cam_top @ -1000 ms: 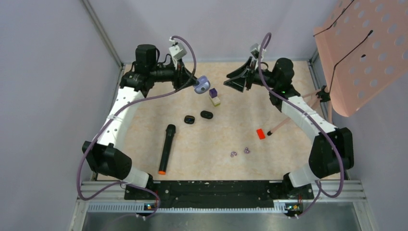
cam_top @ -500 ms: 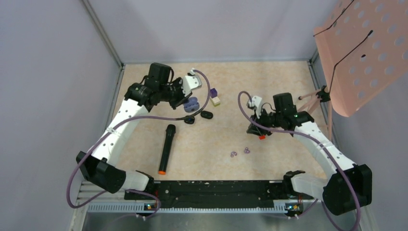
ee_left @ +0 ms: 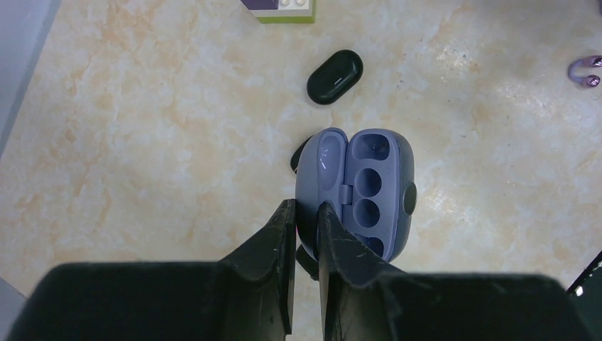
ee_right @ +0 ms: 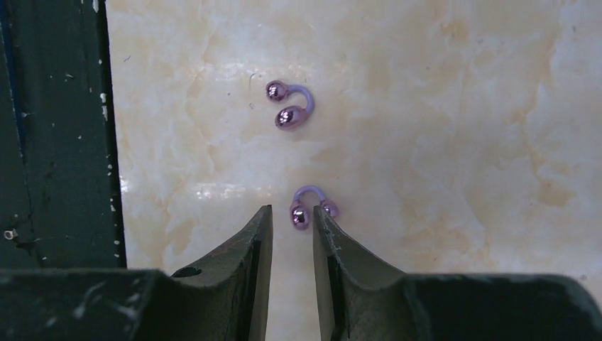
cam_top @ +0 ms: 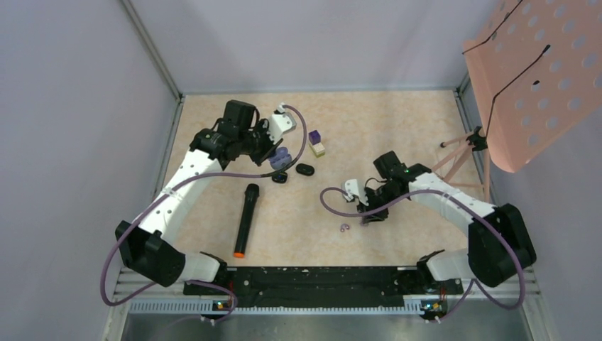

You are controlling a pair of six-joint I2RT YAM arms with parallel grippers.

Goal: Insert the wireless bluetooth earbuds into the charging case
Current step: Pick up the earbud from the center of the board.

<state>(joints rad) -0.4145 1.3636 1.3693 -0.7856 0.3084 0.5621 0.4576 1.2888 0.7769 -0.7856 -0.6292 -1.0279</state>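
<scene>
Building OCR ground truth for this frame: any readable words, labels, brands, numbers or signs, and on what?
None readable in any view. The open purple charging case, black oval pod, microphone, small blocks and pink perforated stand show no lettering.

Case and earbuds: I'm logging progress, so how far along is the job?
Done: the case is open, its wells empty, its lid pinched by the left gripper. In hand: the right gripper, jaws slightly apart, has its tips still above a purple earbud. Left: grip it, seat it, then the other earbud.
</scene>
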